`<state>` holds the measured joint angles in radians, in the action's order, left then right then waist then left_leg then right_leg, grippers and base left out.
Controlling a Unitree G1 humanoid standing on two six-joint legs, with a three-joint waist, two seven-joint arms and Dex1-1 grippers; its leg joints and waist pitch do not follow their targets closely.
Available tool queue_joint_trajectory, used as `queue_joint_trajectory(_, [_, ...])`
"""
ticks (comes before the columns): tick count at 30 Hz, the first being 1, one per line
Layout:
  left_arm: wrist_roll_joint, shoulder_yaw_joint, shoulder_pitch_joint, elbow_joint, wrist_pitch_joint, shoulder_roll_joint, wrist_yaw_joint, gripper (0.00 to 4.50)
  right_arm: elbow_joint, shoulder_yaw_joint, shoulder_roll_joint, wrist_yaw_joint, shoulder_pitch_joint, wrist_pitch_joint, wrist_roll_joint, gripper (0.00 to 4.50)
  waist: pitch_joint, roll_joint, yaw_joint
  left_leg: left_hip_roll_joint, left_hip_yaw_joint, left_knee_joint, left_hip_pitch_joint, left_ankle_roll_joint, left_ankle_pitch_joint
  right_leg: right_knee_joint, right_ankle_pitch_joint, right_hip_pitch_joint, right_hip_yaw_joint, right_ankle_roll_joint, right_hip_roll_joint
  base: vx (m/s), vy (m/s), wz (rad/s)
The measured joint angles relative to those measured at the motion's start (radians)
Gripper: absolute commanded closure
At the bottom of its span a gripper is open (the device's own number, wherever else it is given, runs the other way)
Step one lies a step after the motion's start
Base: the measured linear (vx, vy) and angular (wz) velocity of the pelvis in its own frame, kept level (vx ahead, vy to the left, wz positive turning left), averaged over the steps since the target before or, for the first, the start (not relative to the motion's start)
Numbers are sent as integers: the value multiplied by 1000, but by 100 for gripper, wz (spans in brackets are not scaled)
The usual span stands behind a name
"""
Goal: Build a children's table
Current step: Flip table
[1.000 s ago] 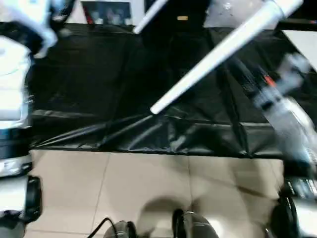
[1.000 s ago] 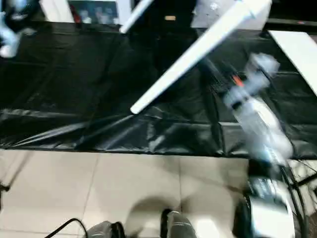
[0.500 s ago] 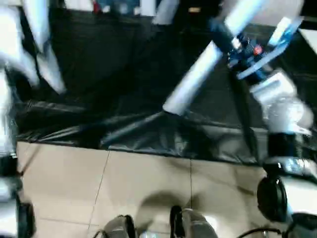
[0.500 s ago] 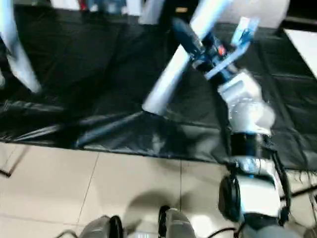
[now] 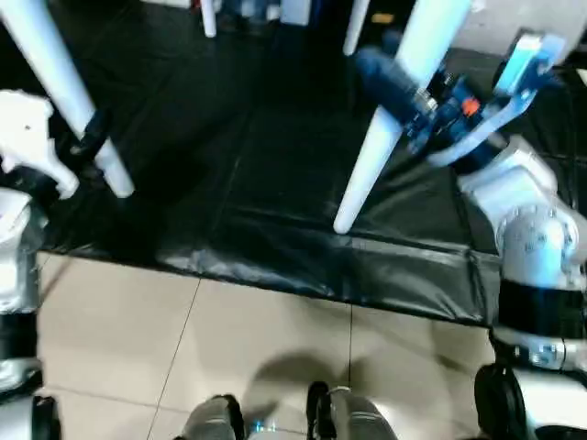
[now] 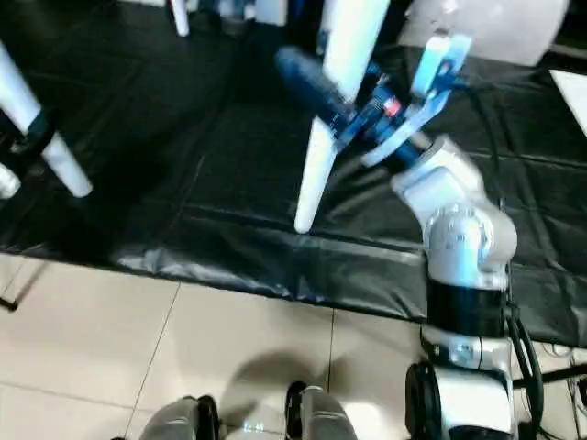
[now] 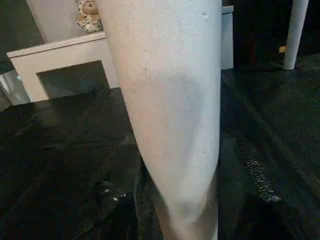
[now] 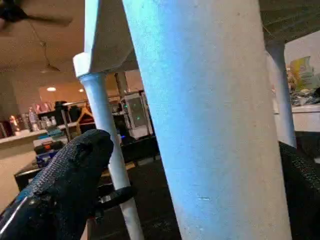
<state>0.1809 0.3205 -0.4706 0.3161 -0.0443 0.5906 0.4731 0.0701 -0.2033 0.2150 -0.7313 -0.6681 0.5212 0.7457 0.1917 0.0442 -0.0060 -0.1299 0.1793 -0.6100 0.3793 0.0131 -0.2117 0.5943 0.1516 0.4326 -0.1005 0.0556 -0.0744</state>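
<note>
Children's table: white plastic, four long round tapered legs fitted, seems lifted or tipped over the black sheet-covered work surface (image 5: 275, 183), prob. being turned onto its feet.
Head views – left: left gripper (image 5: 87, 147) clamped on the near-left white tapered leg (image 5: 64, 92), black fingers wrapped round it near the foot end; leg slants, foot toward the sheet's front edge.
Head views – right: right gripper (image 5: 431, 87) straddles the near-right white tapered leg (image 5: 381, 137); jaws wide apart, one finger each side, leg between; can't tell if pads touch. Leg's tip low over the sheet near its front edge; contact w/ sheet unclear.
Head views – far: two more white legs (image 5: 356, 26) at the back of the sheet.
Head views – floor: beige tiled floor (image 5: 229, 348) in front of the sheet.
Left wrist view: held leg (image 7: 170, 100) close up, sheet behind, another leg at far side; own fingers hidden.
Right wrist view: near-right leg (image 8: 210, 125) between black textured fingers (image 8: 70, 180); white table top corner (image 8: 107, 40) w/ a leg in its socket above.
Why so: a gripper on each near leg prob. steers the whole table; open right jaws look like a guide or a grip about to close.
</note>
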Motion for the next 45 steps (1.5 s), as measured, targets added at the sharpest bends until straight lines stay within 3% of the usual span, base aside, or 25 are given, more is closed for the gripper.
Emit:
queue_joint_trajectory(2, [6, 2, 21, -11, -2, 7, 3, 289, 15, 11, 6, 10, 10, -2, -13, 0, -1, 1, 3, 0, 0, 3, -2, 3, 2, 0, 0, 0, 0, 0, 1, 0, 0, 0])
queue_joint_trajectory(3, [14, 9, 37, -24, -6, 13, 5, 233, 22, 22, 15, 19, 23, -9, -37, 0, -1, 2, 2, 0, 0, 6, -4, 4, 3, 0, 0, -1, 0, 0, 1, 0, 0, 0])
queue_joint_trajectory(4, [11, 8, 46, -35, -7, 24, 6, 219, 25, 34, 19, 26, 41, -12, -56, 0, -2, 3, 1, 0, 0, 9, -6, 5, 4, 0, 0, -2, 0, -1, 2, 0, 0, 0])
queue_joint_trajectory(7, [-20, 5, 122, -66, -20, 70, 31, 188, 13, 44, 32, 39, 98, -35, -104, 0, 0, -5, -3, -1, 1, 11, -5, 3, 6, -1, 1, 1, 2, -1, 3, 0, 0, 0])
queue_joint_trajectory(10, [-5, 17, 205, -52, -45, 59, 37, 168, -1, 42, 64, 40, 170, -75, -145, 0, 0, -7, -1, -5, 1, 11, 0, 1, 8, -1, 1, 6, 2, -1, 9, 0, 0, 0])
queue_joint_trajectory(12, [51, 67, 228, -46, -48, 44, 49, 134, 12, 40, 65, 39, 211, -99, -155, 0, -1, -5, 7, -11, 0, 8, 4, 2, 8, -2, -1, 7, 2, 1, 14, 0, 0, 0])
queue_joint_trajectory(16, [195, 187, 284, -86, -26, 26, 121, 112, 70, 4, 55, 50, 341, -110, -149, 0, -1, -8, 20, -13, 0, 8, 2, 3, 9, -1, -1, 6, 1, 2, 16, 0, 0, 0])
queue_joint_trajectory(20, [323, 209, 420, -274, -104, -35, 177, 78, 224, -40, 39, 75, 454, -78, -73, 0, -3, -18, 35, -13, 2, 8, -4, 7, 7, -2, -2, 2, 3, 4, 16, 0, 0, 0])
queue_joint_trajectory(23, [405, 117, 564, -495, -195, -96, 175, 56, 379, -54, 43, 118, 555, -22, 11, 0, -3, -29, 46, -13, 2, 9, -11, 12, 4, -6, 1, -7, 3, -1, 16, 0, 0, 0])
queue_joint_trajectory(26, [447, -20, 649, -641, -262, -126, 155, 31, 468, -23, 57, 148, 641, 30, 44, 0, 5, -47, 55, -14, 0, 13, -21, 13, 4, -16, 5, -20, 2, -7, 18, 0, 0, 0])
queue_joint_trajectory(30, [443, -205, 731, -730, -296, -204, 145, 3, 505, 73, 107, 106, 786, 118, 48, 0, 10, -72, 45, -13, -3, 16, -26, 12, 4, -30, 11, -32, -1, -17, 18, 0, 0, 0])
queue_joint_trajectory(32, [375, -275, 754, -682, -268, -238, 164, 3, 494, 151, 185, 20, 827, 113, 9, 0, 7, -81, 34, -13, -5, 21, -26, 12, 4, -44, 13, -36, -4, -20, 18, 0, 0, 0])
queue_joint_trajectory(36, [279, -351, 779, -589, -247, -249, 181, 3, 405, 231, 243, -52, 842, 109, -65, 0, 10, -77, 6, -11, -8, 24, -19, 12, 4, -56, 14, -35, -8, -22, 18, 0, 0, 0])
queue_joint_trajectory(41, [165, -397, 797, -440, -155, -246, 122, 3, 216, 360, 245, -61, 832, 48, -197, 0, 10, -71, 1, -10, -8, 23, -20, 11, 4, -57, 14, -36, -7, -23, 17, 0, 0, 0])
queue_joint_trajectory(45, [72, -424, 784, -240, -155, -266, 56, 3, -28, 469, 189, -40, 810, -24, -328, 0, 12, -81, 4, -9, -8, 24, -17, 9, 3, -56, 14, -34, -5, -23, 16, 0, 0, 0])
